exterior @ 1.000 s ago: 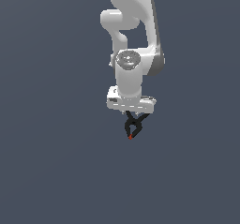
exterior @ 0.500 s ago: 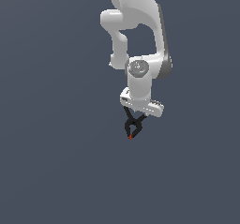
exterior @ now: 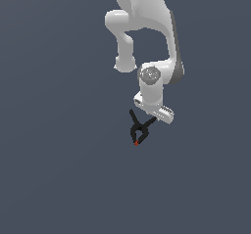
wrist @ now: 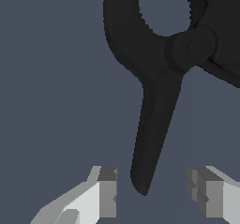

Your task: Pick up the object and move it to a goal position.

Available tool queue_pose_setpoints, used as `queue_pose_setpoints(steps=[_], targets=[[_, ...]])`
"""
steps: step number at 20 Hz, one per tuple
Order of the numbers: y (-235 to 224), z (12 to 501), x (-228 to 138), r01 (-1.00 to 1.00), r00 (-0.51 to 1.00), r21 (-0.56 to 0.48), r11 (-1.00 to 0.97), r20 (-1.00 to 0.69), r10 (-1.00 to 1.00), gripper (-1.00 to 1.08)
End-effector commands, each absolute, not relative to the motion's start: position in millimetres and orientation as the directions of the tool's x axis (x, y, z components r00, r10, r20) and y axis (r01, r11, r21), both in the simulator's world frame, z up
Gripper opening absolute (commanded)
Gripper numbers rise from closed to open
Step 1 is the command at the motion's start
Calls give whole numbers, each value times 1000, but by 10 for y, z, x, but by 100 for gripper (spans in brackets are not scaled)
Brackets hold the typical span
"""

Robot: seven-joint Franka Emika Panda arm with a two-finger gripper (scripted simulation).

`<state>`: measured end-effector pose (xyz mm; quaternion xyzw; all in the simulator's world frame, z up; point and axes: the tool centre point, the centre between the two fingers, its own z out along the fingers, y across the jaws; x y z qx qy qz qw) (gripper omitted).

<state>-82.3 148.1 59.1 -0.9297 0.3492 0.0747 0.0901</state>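
Arm: the white arm (exterior: 147, 27) comes down from the top of the exterior view, bent at a round joint, with the wrist tilted toward that view's right.
Gripper: the gripper (wrist: 152, 190) is open. In the wrist view its two grey fingers (wrist: 107, 190) stand well apart, with one handle of the clamp reaching into the gap between them. The handle's tip sits nearer one finger but shows a gap to both; neither pad is seen pressing on it. In the exterior view the fingers themselves are too small to make out below the white hand.
Clamp: the black clamp (exterior: 139, 129) sits just under the hand in the exterior view, at about mid-frame. It is X-shaped: two thin handles splay upward, one toward the hand and one toward that view's left, and the jaws point down.
Jaw tip: a small red tip (exterior: 136, 143) marks the lowest end of the clamp.
Clamp, close up: in the wrist view the clamp (wrist: 157, 78) fills the frame, with a round pivot, a toothed inner edge on the loop beyond it, and the long handle tapering to a rounded end.
Surroundings: plain dark blue-grey all round; whether the clamp lies on a surface or is off it cannot be told.
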Motion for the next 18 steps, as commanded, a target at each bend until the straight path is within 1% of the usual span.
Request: queue_pose_setpoints(steps=[1,6,12,18], targets=[[1533,548,-871,-691,718,-110,-714,-212,-663,28],[1586,503,-922,-718,692,-104,-689,-223,-687,28],[1592,476,-925,-716,693,-104,-690,-223,-686,28],[1640,283,-950,-719,690,-103,-687,-223,-689,28]])
